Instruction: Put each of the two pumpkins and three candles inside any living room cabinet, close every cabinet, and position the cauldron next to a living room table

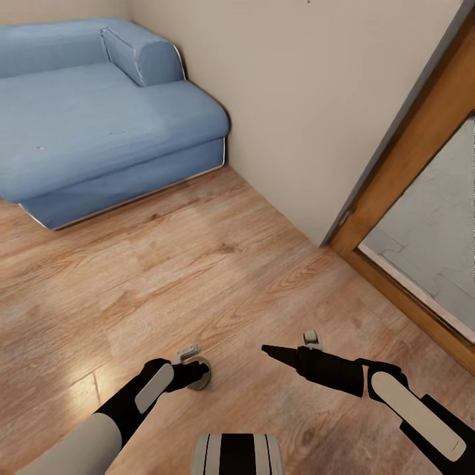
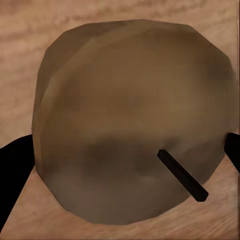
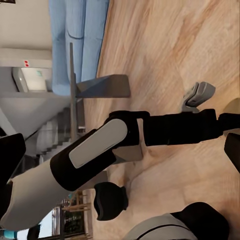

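We are gripping a candle (image 2: 132, 122) in our left claw (image 1: 195, 373), low over the floor (image 1: 218, 277), flat top facing the wrist; our right claw (image 1: 277, 353) is hanging beside it, state unclear.

Light wood-plank floor (image 1: 198, 264) carrying the furniture

A low blue fabric sofa (image 1: 99, 112) is sitting directly on it, backing against the beige wall (image 1: 297, 99).
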Controlling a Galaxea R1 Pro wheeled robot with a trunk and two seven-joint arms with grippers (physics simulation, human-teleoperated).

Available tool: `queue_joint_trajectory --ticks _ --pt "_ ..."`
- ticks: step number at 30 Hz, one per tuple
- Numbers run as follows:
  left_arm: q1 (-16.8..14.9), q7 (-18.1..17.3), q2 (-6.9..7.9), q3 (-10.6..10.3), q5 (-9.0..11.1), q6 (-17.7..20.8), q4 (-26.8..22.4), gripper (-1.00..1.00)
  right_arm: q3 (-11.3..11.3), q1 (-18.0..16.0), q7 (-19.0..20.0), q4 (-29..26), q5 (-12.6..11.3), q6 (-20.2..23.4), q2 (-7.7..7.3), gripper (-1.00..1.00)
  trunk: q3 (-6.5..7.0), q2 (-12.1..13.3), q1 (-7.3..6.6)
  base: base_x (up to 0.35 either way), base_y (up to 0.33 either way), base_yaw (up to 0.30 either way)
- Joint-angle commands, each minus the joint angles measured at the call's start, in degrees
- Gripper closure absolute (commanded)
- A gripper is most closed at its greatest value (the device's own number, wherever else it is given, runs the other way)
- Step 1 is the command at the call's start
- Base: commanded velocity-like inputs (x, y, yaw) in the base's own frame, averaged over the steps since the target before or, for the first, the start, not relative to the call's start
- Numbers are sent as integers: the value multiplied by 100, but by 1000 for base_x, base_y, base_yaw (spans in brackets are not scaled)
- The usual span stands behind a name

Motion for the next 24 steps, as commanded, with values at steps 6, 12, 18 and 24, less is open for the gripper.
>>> queue_joint_trajectory --ticks 6,12,18,24 --pt "-3 61 10 -42 59 3 -12 100 5 -5 4 5 -33 12 -4 -100 130 7 -16 0 0 0" --pt "-3 60 28 17 59 10 -13 100 5 -5 4 5 -36 12 -4 -100 263 15 -32 0 0 0" --pt "-3 61 52 92 59 11 -28 100 5 -5 4 10 -47 12 -2 -100 396 23 -47 0 0 0" --pt "-3 79 117 343 88 69 -156 100 -3 -5 1 51 -61 4 4 -100 529 31 -62 0 0 0"
